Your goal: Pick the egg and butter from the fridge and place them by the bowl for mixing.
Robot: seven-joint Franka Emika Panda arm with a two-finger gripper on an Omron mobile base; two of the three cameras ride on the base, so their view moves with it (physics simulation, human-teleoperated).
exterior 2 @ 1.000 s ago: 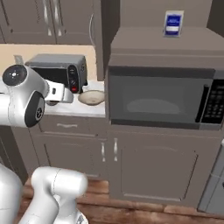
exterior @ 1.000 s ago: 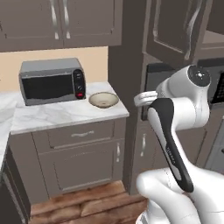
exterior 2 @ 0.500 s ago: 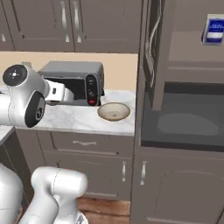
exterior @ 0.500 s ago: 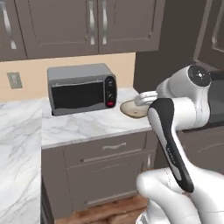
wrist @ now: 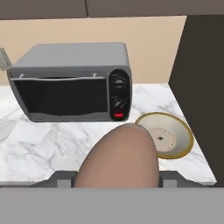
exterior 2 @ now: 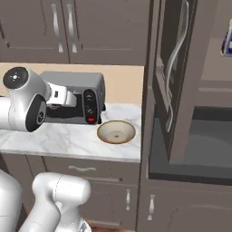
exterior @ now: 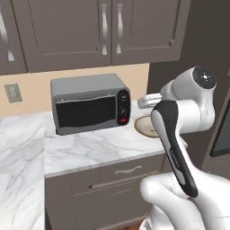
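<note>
A pale pinkish-beige egg (wrist: 118,162) sits close in front of the hand camera, and my gripper (wrist: 117,180) is shut on it. The hand (exterior: 146,101) hovers above the marble counter, just left of and above the bowl (exterior: 146,127). That bowl (exterior 2: 116,132) is shallow, round and tan, and stands near the counter's right end (wrist: 168,135), ahead and to the right of the egg. The butter is partly in view and the fridge is out of view.
A grey toaster oven (exterior: 90,104) stands on the counter (exterior 2: 54,138) left of the bowl, against the beige wall. A tall dark cabinet (exterior 2: 181,90) with a built-in microwave bounds the counter on the right. Upper cabinets hang overhead.
Both base views have shifted: the camera has moved, so the counter, toaster oven and bowl now sit nearer and more central. The arm keeps its pose, still holding the egg.
</note>
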